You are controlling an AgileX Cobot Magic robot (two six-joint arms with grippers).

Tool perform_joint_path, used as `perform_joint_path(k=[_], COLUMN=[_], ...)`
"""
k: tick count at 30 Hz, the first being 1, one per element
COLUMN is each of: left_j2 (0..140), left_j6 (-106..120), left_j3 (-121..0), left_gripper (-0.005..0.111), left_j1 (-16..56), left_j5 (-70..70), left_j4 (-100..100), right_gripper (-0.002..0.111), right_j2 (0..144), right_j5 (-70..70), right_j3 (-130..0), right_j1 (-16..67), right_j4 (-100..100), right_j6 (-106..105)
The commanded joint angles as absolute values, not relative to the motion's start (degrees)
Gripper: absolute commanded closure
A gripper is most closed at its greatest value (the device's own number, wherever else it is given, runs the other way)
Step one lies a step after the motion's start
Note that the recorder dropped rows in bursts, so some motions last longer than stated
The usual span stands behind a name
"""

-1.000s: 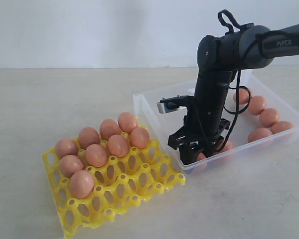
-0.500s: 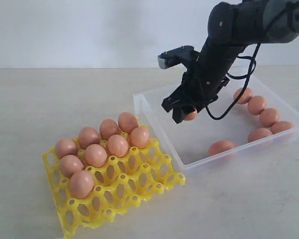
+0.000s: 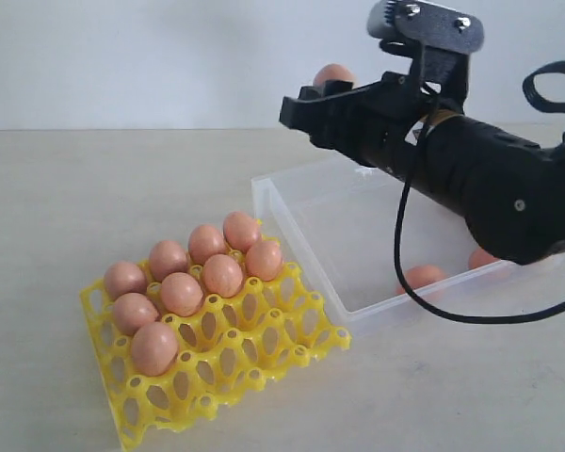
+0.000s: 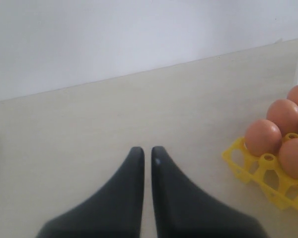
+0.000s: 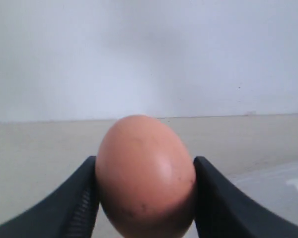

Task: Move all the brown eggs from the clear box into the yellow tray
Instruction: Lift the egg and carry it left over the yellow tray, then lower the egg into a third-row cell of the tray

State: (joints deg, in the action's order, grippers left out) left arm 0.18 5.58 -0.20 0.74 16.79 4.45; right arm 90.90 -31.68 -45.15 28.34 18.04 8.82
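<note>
My right gripper [image 3: 322,92] is raised high over the far left part of the clear box [image 3: 301,256], shut on one brown egg [image 3: 334,73]. The right wrist view shows that egg [image 5: 145,176] pinched between both fingers [image 5: 84,198]. Two more brown eggs [image 3: 422,276] show in the box behind the arm; the right and back part of the box is hidden. The yellow tray [image 3: 264,339] lies at the front left with several brown eggs [image 3: 184,292] in its left and back cups. My left gripper [image 4: 147,151] is shut and empty over bare table, with the tray's corner [image 4: 238,159] beside it.
The right arm [image 3: 490,184] stretches across the clear box from the right. A pale wall stands behind the beige table [image 3: 94,188]. The tray's front and right cups [image 3: 217,377] stand open.
The right gripper took an egg from the box's front corner, lifted it, and now holds it level high above the box. The tray's eggs have not moved.
</note>
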Motion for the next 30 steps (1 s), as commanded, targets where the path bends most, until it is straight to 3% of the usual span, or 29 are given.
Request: perform_joint_path(k=[1,7,16,30], left_j2=[0.0,0.0,0.0,0.0], left_j6=[5.4,5.4,5.4,5.4], left_j3=[0.0,0.0,0.0,0.0], left_gripper=[0.103,0.103,0.103,0.103], left_j1=[1.2,1.2,1.2,1.2], left_j5=[16.8,16.8,16.8,16.8], left_j4=[4.3,4.3,4.3,4.3], right_gripper=[0.109,0.109,0.109,0.109], right_j2=[91.3,95.9,107.4,112.5], right_j5=[-37.0,-55.2,-69.6,-65.5], right_j3=[-44.1,-44.2,-52.5,-58.1], right_j1=[28.6,28.6,28.6,28.6], right_j4=[8.2,-29.5,-54.6,-66.8], right_j6=[29.5,52.6,69.2,69.4])
